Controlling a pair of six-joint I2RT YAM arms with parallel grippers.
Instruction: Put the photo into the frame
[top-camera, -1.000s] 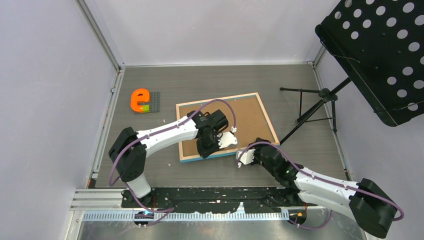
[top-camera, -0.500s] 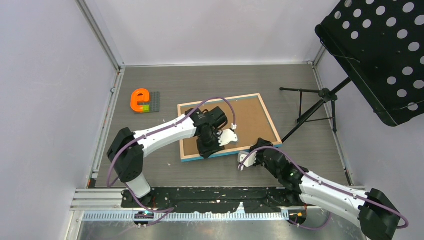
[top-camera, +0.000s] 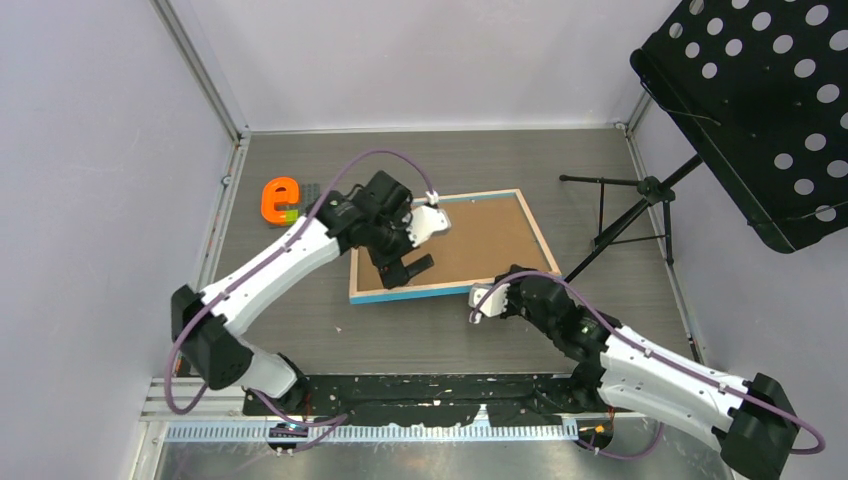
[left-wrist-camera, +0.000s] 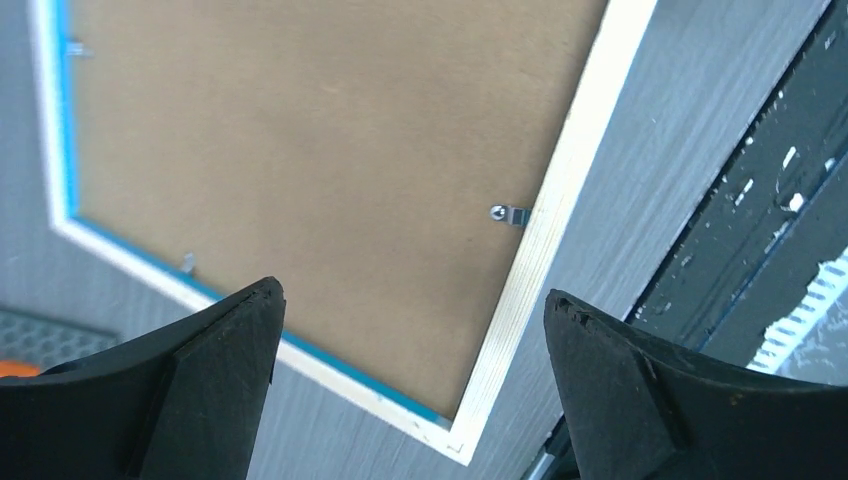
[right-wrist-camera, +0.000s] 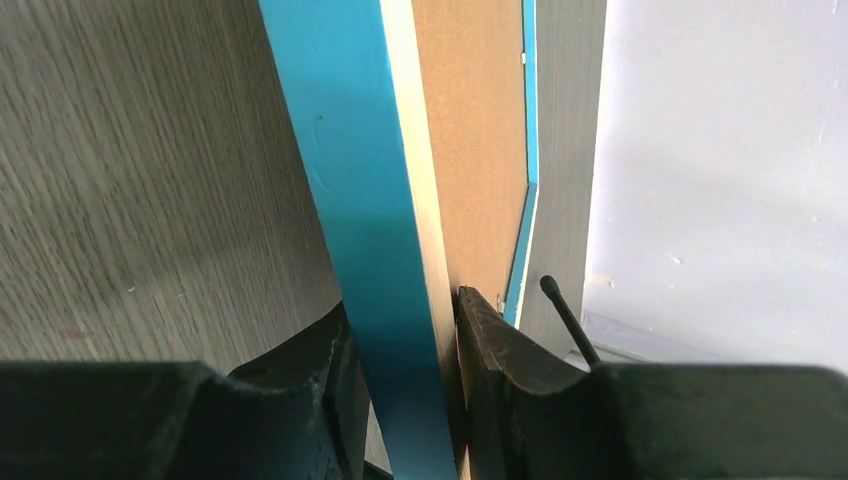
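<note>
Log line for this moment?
left gripper: open, over frame | right gripper: shut on frame edge | backing board: facing up | photo: not visible

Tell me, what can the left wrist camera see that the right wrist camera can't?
Only the left wrist view shows a small metal clip on the brown backing board, and the left gripper open, holding nothing. Only the right wrist view shows the right gripper pinching the frame by its blue edge, plus a white wall. Both show the frame's back with the board in it, and the grey table.
</note>
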